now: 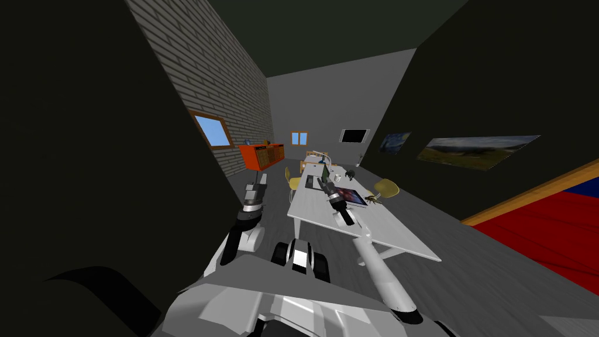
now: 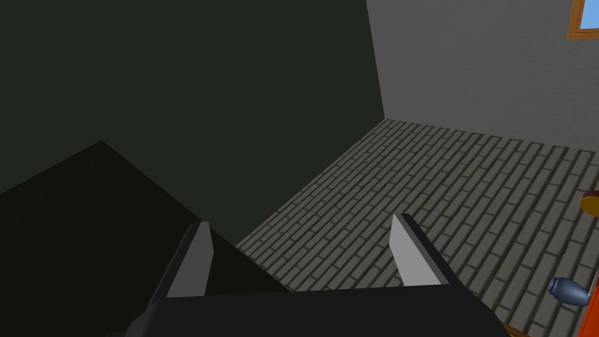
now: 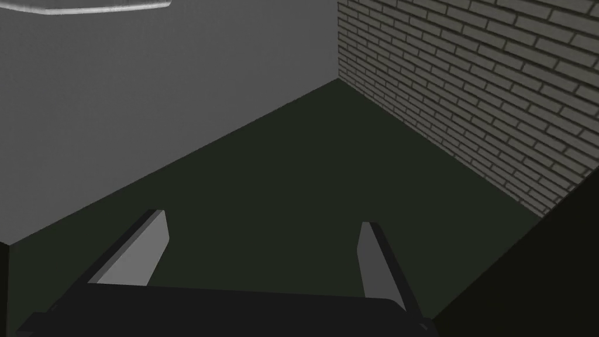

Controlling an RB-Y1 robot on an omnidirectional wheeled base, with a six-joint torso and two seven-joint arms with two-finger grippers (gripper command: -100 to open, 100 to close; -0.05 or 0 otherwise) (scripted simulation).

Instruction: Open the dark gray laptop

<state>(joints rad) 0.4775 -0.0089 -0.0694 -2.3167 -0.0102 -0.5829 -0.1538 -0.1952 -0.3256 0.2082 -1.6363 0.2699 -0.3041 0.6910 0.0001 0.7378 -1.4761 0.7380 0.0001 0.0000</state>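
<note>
Right gripper (image 3: 261, 219): thin light grey blades spread, nothing between them; it is raised over the long white table (image 1: 386, 234).
Left gripper (image 2: 301, 221): blades spread and empty; it is off the table's side, well apart from the right gripper.
Laptop (image 1: 353, 196): dark grey with its keyboard showing and its lid standing up, on the table just beside the right gripper; lid angle unclear.

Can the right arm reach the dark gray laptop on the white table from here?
Probably yes: the right gripper, jaws open, hangs over the white table beside the dark gray laptop, nothing between, though it points upward.
</note>
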